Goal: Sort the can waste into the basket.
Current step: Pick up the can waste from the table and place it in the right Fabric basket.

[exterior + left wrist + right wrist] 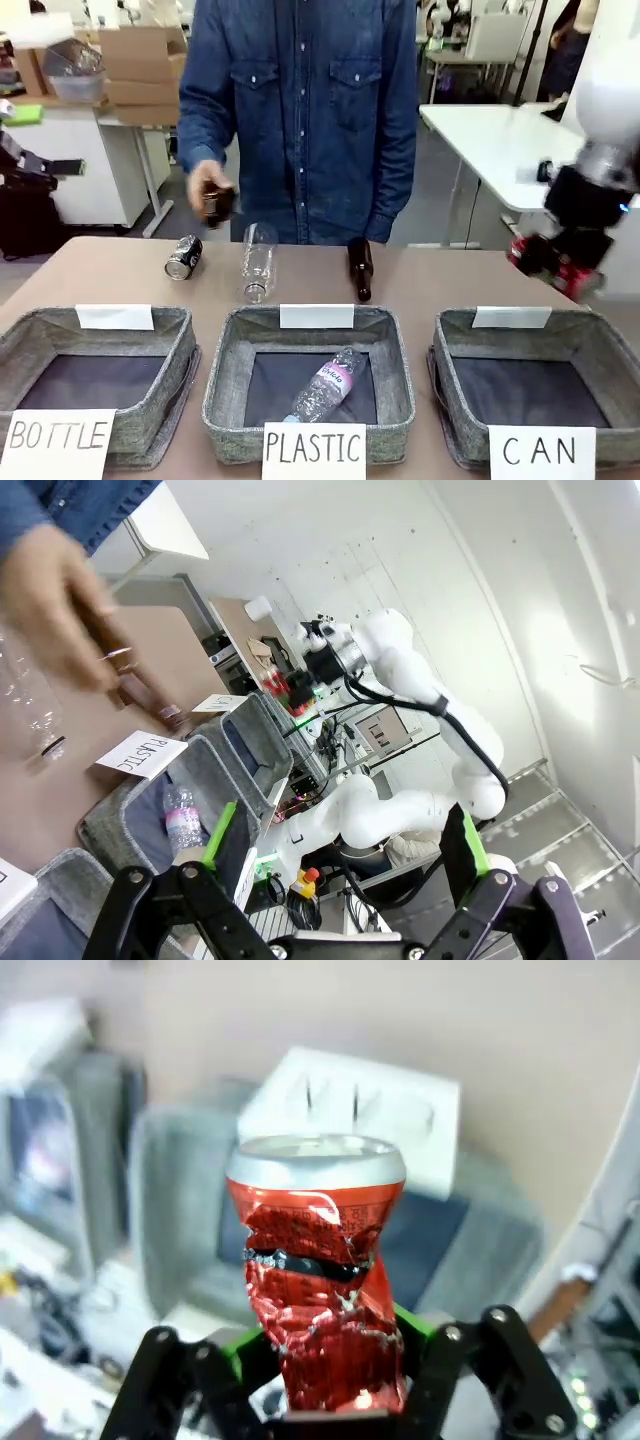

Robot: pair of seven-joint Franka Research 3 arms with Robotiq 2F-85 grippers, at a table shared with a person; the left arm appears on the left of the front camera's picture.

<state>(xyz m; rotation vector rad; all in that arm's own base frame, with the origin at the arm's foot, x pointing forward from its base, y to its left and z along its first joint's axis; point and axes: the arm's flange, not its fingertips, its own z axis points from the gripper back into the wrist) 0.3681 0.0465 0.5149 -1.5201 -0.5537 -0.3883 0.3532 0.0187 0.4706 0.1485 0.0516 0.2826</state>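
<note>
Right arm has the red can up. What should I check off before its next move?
1. Grip: right tool shut on the red can: ok.
2. The red can directly over the CAN basket: cannot tell; the front view puts it high, near the far right corner.
3. Room in the CAN basket: ok.
4. Clearance: person's hand away from that basket: ok, far left with a brown bottle.
5. Other arm: left tool open, holding nothing: ok.
6. Remaining dark can sorted: not ok, it lies on the table.

— What reads?
— BOTTLE card (pixel 57 437) fronts the left basket (pixel 150 395), PLASTIC card (pixel 313 447) the middle basket (pixel 222 385), CAN card (pixel 541 452) the basket (pixel 600 345)
— By the left gripper (pixel 345 815)?
— A second PLASTIC card (pixel 141 754), up-left beyond its fingertips (pixel 222 825)
</note>
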